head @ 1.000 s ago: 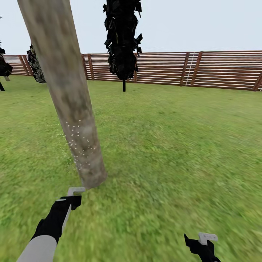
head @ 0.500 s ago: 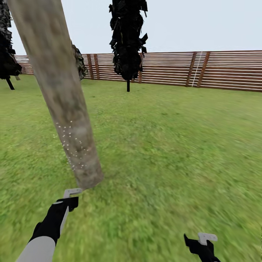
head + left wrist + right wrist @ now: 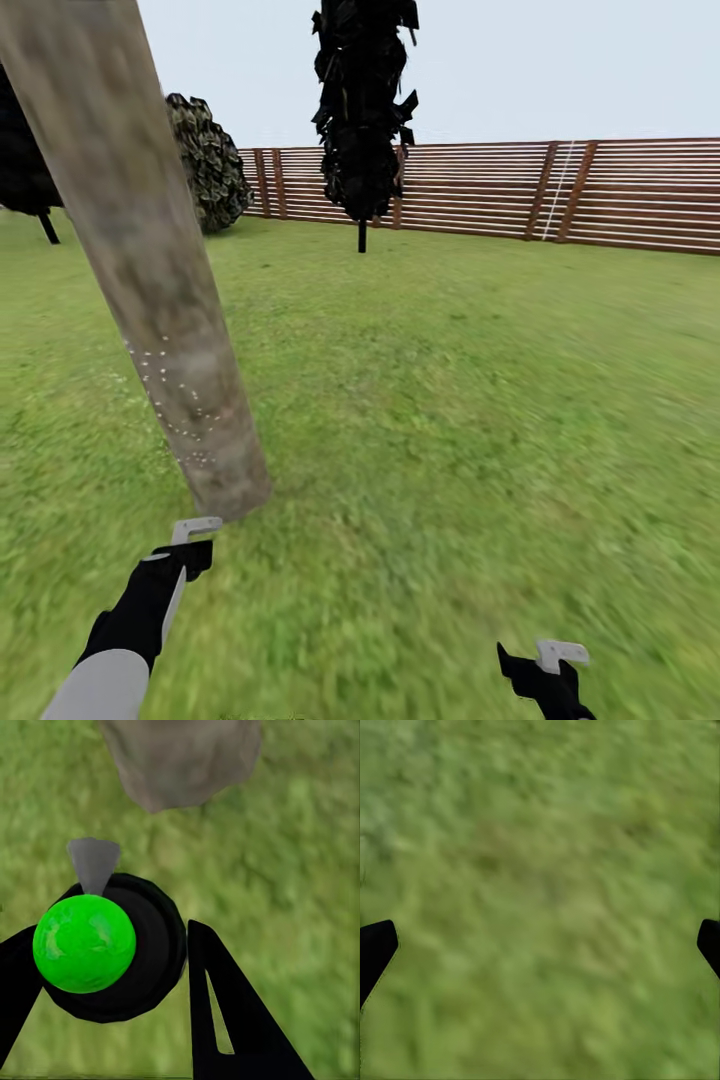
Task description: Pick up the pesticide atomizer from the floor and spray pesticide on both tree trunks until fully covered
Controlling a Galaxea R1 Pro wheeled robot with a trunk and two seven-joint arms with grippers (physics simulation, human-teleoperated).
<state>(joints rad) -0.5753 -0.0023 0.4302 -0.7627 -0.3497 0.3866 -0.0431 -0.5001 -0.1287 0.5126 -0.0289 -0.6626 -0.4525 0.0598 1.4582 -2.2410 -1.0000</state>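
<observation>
A thick, leaning tree trunk [image 3: 150,270], mottled grey-brown, rises from the lawn at the left, with small white specks on its lower part. My left gripper [image 3: 188,548] hovers just in front of the trunk's base [image 3: 180,757], shut on the pesticide atomizer [image 3: 82,941]. The atomizer is a round black body with a bright green ball on it, and its grey nozzle [image 3: 195,527] points toward the trunk. My right gripper [image 3: 545,668] hangs low at the right over bare grass. Its fingers stand wide apart at the edges of the right wrist view [image 3: 540,945], holding nothing.
Green lawn stretches ahead to a reddish-brown slatted fence [image 3: 600,195]. A dark-leaved tree on a thin stem [image 3: 362,110] stands before the fence. A round dark bush [image 3: 205,160] sits behind the trunk, and another dark tree [image 3: 25,170] is at the far left.
The whole view has shifted: the trunk now sits further left, the far tree and fence further right, and the bush has come out from behind the trunk. Both grippers keep their state.
</observation>
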